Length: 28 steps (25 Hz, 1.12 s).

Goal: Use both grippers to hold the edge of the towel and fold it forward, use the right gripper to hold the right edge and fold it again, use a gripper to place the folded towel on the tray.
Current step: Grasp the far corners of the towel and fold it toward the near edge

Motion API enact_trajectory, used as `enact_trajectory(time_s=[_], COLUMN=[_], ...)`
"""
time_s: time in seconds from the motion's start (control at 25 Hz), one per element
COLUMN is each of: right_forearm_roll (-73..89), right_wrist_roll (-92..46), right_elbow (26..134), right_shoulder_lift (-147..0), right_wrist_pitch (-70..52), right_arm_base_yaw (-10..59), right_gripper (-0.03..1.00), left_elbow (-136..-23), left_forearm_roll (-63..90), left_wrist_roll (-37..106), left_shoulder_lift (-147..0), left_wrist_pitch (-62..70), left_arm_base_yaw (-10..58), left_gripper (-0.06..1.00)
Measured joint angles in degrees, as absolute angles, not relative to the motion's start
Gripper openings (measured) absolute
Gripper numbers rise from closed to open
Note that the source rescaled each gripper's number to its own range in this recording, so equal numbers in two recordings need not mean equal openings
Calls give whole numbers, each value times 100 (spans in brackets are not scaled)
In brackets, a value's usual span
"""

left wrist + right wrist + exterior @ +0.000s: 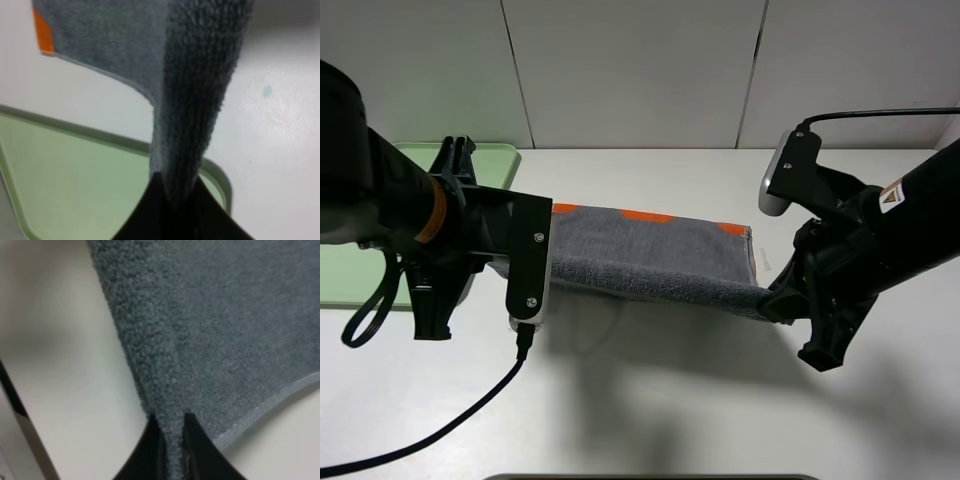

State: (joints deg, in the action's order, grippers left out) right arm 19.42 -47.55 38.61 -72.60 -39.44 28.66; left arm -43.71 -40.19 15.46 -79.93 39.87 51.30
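Left claw [177, 192] and right claw [172, 440] pinch the towel [650, 245] by its edge [660, 285]; arm sticker [891, 196] is illegible.

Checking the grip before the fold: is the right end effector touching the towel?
Touching. The right wrist view shows the right end effector shut, the towel pinched between its jaws.

**White table with a tray and a towel**

A plain white table [660, 400] carries two things. A pale green tray [498, 156] lies flat beneath and just outward of the left gripper [175, 187]. A dark grey towel [650, 235] rests its orange-striped end on the table just beyond both grippers, spanning from the left gripper to the right gripper [172, 422].
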Motion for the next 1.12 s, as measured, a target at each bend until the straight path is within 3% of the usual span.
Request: enact_trajectory(time_s=[0.6, 1.12], right_forearm_roll=[2028, 1674], right_wrist_roll=[-4358, -3866], right_elbow=[3861, 3861], right_shoulder_lift=[-6472, -6654], right_wrist_pitch=[-4436, -3897], right_arm_base_yaw=[2884, 2884], right_gripper=[0, 0], left_elbow=[-4931, -5110], left_forearm_roll=[-3302, -3331], left_wrist_roll=[1324, 1417], left_shoulder_lift=[-7763, -8290], left_wrist_pitch=[4873, 4916], left_arm_base_yaw=[5180, 5111], left_gripper=[0, 0])
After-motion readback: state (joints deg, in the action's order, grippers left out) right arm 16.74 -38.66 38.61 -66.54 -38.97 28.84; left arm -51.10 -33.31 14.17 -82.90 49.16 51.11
